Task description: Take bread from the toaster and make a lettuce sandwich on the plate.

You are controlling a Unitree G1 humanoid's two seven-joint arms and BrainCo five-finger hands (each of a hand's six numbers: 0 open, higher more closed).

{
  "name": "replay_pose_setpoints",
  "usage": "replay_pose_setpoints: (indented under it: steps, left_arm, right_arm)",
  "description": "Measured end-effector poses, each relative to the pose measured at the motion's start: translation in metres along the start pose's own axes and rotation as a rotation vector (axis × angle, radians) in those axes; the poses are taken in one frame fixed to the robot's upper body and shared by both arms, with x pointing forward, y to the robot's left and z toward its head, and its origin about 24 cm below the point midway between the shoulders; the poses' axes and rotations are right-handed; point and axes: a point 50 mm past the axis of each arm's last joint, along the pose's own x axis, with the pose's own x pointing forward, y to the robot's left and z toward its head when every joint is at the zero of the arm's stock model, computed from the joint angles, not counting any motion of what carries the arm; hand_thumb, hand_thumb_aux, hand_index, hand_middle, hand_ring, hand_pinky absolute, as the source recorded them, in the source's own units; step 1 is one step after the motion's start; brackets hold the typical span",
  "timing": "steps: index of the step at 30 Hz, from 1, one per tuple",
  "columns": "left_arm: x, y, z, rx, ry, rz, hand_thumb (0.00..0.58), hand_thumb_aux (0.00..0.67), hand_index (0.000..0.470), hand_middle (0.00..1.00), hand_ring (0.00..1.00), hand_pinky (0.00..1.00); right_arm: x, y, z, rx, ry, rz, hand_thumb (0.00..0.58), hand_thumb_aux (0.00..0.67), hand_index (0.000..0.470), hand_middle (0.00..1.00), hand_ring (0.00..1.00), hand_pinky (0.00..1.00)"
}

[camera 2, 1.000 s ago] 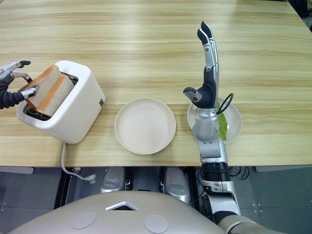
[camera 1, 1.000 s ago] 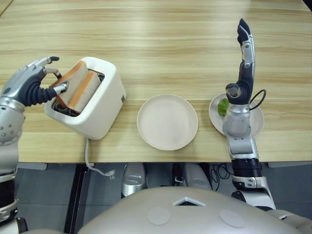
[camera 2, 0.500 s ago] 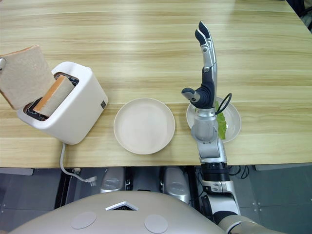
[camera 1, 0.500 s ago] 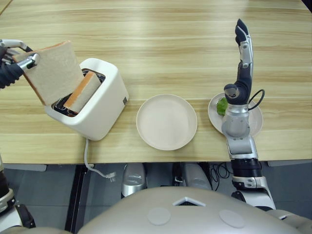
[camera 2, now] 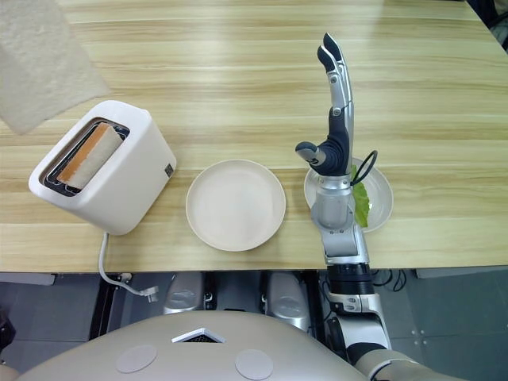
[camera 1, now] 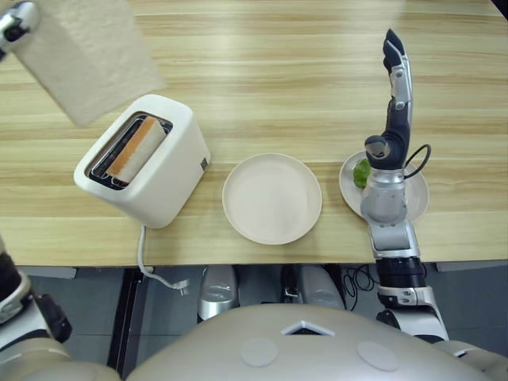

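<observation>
Left eye view: slice (camera 1: 87, 55) held at 10 o'clock

The left hand (camera 1: 14, 22) pinches the bread slice by its corner, up and apart from the toaster (camera 1: 171, 175). A second slice (camera 1: 136, 148) sits in a toaster slot. The toaster stands at 9 o'clock of the plate (camera 1: 272, 198). At the plate's 3 o'clock, the right hand (camera 1: 395, 119) holds nothing, with its fingers straight toward 12. It is over the dish (camera 1: 417, 198) of lettuce (camera 1: 363, 172).
</observation>
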Motion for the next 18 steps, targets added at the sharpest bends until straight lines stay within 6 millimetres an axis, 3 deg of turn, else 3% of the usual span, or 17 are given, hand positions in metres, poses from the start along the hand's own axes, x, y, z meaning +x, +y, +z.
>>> replay_pose_setpoints:
  steps: [7,11,18]
  left_arm:
    - [0.022,-0.095,-0.001,-0.305,-0.028,-0.329,0.580,0.670,0.460,1.00,1.00,1.00]
    - [0.021,-0.143,-0.005,-0.405,-0.008,-0.495,0.580,0.670,0.460,1.00,1.00,1.00]
    - [0.016,-0.187,-0.029,-0.420,0.106,-0.616,0.580,0.670,0.460,1.00,1.00,1.00]
  right_arm:
    - [0.015,-0.031,-0.013,0.011,0.067,-0.050,0.000,0.000,0.000,0.00,0.00,0.00]
    - [0.028,-0.055,-0.020,-0.150,0.044,0.107,0.000,0.000,0.000,0.00,0.00,0.00]
    - [0.026,-0.085,-0.046,-0.508,0.110,0.453,0.000,0.000,0.000,0.00,0.00,0.00]
